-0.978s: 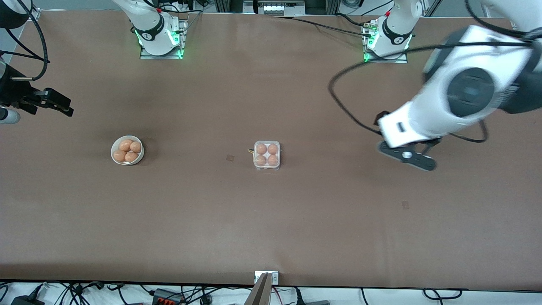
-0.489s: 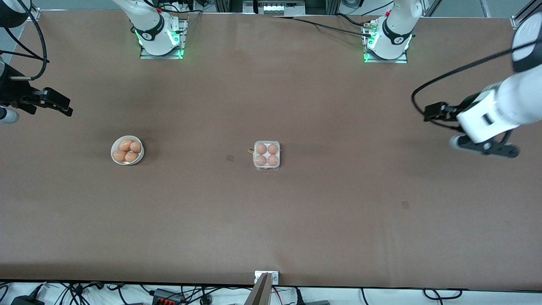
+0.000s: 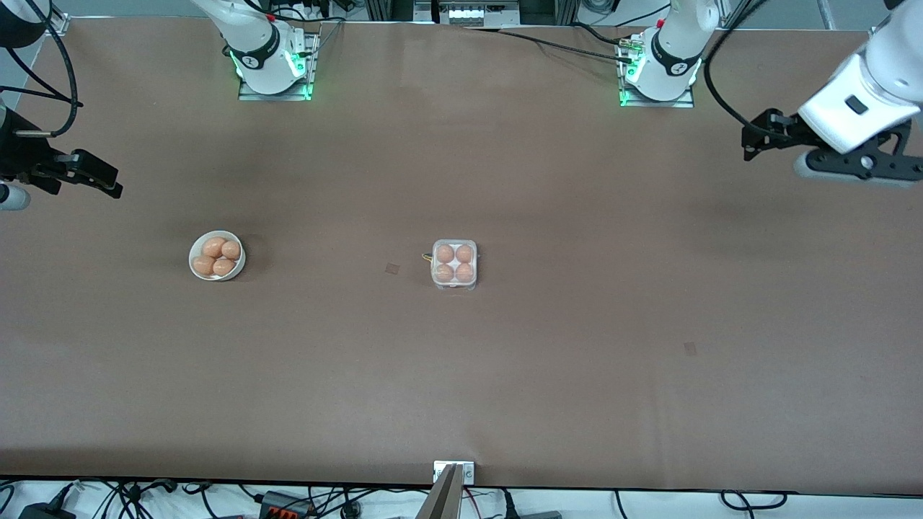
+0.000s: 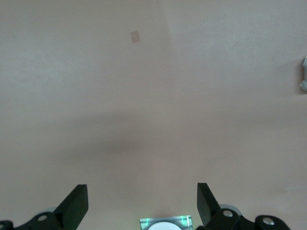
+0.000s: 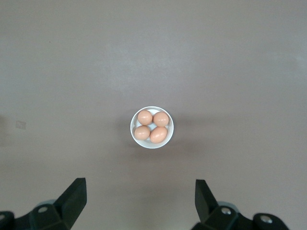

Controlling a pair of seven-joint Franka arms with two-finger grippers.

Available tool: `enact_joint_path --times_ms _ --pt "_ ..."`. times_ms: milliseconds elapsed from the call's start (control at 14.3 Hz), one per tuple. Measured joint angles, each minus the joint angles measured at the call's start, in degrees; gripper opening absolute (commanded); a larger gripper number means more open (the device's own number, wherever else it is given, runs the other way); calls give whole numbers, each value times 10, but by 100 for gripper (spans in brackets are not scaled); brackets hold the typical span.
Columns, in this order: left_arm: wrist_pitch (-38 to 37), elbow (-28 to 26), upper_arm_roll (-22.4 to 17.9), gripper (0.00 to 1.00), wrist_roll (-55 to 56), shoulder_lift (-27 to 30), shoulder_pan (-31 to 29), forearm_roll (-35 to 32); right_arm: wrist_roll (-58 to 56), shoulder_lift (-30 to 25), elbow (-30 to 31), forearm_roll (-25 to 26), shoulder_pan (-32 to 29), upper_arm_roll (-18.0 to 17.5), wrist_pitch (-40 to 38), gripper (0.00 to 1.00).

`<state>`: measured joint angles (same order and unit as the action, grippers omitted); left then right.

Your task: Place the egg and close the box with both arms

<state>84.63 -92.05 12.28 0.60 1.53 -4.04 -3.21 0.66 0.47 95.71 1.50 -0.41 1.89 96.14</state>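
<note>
The clear box [image 3: 454, 283] sits mid-table with four brown eggs in its cells; no raised lid shows. A white bowl [image 3: 195, 255] with several brown eggs stands toward the right arm's end; it also shows in the right wrist view [image 5: 151, 143]. My left gripper [image 3: 858, 167] hangs open and empty over bare table at the left arm's end, well away from the box; its fingers are wide apart in the left wrist view [image 4: 142, 191]. My right gripper [image 3: 94, 176] [image 5: 140, 189] waits open and empty at the right arm's end, high above the bowl.
Both arm bases [image 3: 272, 65] [image 3: 660, 68] stand with green lights at the edge of the table farthest from the front camera. Small tape marks [image 3: 392, 269] [image 3: 690, 348] lie on the brown table. A grey sliver [image 4: 304, 74] shows at the left wrist view's edge.
The left arm has swung away from the box toward its own end of the table and toward its base. The right arm, box and bowl have not moved.
</note>
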Motion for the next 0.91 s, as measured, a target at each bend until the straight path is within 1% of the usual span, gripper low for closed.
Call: enact_joint_path --times_ms 70,210,349,489,629,909 --pt "16 -17 -15 100 0 6 13 0 0 0 0 0 0 0 0 100" --pt "34 -33 -32 100 0 5 23 7 0 0 0 0 0 1 0 100" --pt "38 -38 -49 100 0 4 26 38 0 0 0 0 1 0 0 100" --pt "46 -39 -61 100 0 4 30 45 0 0 0 0 1 -1 0 100" --pt "74 -39 -67 100 0 4 33 43 0 -1 0 0 2 -3 0 100" --pt "76 -39 -70 100 0 5 47 10 0 -1 0 0 3 -3 -1 100"
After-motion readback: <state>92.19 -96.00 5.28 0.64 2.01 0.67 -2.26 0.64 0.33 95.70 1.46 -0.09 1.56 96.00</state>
